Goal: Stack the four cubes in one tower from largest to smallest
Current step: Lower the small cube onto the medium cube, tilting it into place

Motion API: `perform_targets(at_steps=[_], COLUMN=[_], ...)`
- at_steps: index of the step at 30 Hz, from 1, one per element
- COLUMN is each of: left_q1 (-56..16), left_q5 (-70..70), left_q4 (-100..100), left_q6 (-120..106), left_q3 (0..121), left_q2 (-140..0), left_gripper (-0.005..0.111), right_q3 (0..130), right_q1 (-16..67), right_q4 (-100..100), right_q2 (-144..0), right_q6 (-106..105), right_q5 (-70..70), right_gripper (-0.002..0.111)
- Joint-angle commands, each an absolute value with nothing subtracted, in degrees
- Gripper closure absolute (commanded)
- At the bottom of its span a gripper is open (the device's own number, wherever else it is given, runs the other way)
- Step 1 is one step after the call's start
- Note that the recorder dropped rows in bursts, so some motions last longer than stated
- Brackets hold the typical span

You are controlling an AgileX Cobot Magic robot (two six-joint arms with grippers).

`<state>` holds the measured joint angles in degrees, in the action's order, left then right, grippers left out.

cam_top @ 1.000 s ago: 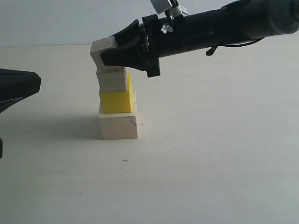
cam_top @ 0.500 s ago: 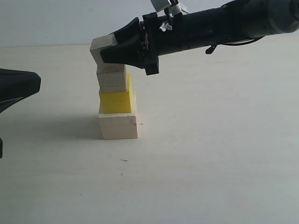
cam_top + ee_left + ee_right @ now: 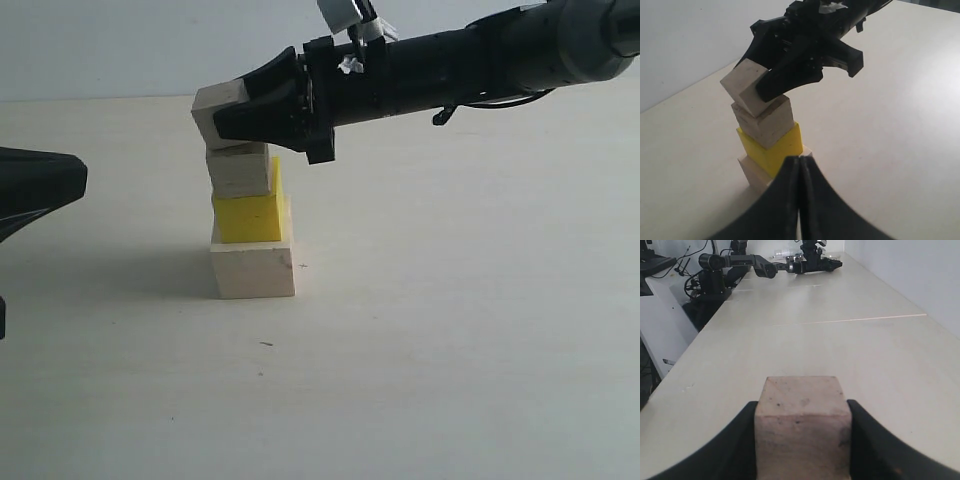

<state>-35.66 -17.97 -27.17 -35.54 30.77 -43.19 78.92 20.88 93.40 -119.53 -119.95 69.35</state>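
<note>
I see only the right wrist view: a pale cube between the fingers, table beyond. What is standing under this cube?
Observer: Three cubes, stacked: large pale cube, yellow cube, medium pale cube on top.
Operator: Is my cube level?
Observer: No. The small cube in the right gripper is tilted, one corner down over the medium pale cube.
Operator: Where is the left gripper?
Observer: The left gripper is shut and empty, beside the cubes, not touching them.
</note>
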Motion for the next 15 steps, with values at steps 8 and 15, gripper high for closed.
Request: perform_targets(at_steps=[8, 15], left_q1=[-35.96, -35.96], left_q5=[-17.35, -17.35], left_q4=[-27.11, -27.11], left_q6=[-35.11, -35.11], left_q3=[30.72, 30.72], left_q2=[-42.76, -42.76], left_gripper=[0.107, 0.107], right_q3=[79.24, 79.24], right_q1=[21.02, 21.02], right_q4=[92.10, 89.77], right_q2=[-119.86, -119.86], right_q6=[-120.71, -120.71], right_q5=[68.43, 67.75], right_gripper=[0.108, 0.102])
